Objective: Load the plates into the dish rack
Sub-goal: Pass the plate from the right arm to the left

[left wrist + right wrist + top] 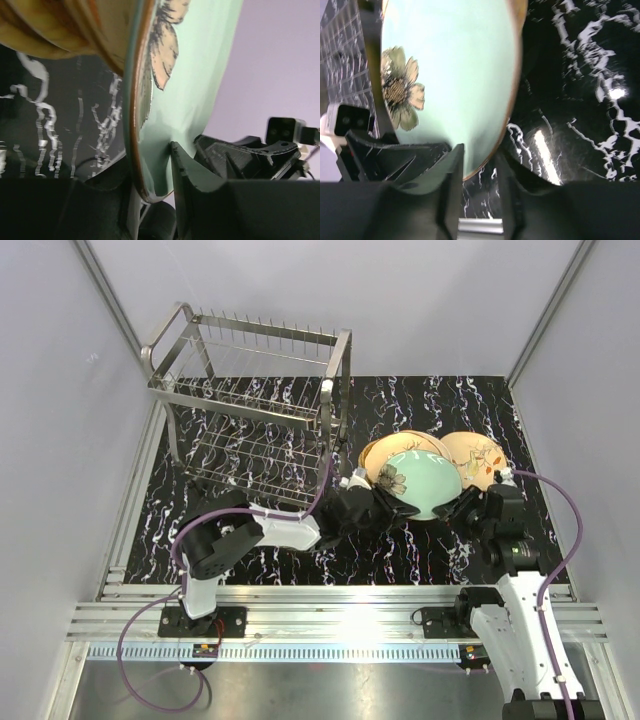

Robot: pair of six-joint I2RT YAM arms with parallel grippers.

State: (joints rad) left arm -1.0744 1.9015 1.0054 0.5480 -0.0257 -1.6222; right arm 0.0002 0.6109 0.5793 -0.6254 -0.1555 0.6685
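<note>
**A:** Mint plate (425, 488), the one with the flower, where is it?

**B:** It is tilted between the two tools, over the right half of the dark marbled worktop (545, 420). The left tool (150, 160) pinches its rim, with one finger pressed on the green face.

**A:** And the right tool (479, 152)?

**B:** Its jaws straddle the opposite rim but stand parted. A gap shows on one side, so it has no grip.

**A:** What lies around it?

**B:** A peach plate (385, 448) sits just behind, partly covered, and a floral plate (482, 455) lies to the right of that. The rack (335, 380) stands at the back left, close beside the plates.
</note>
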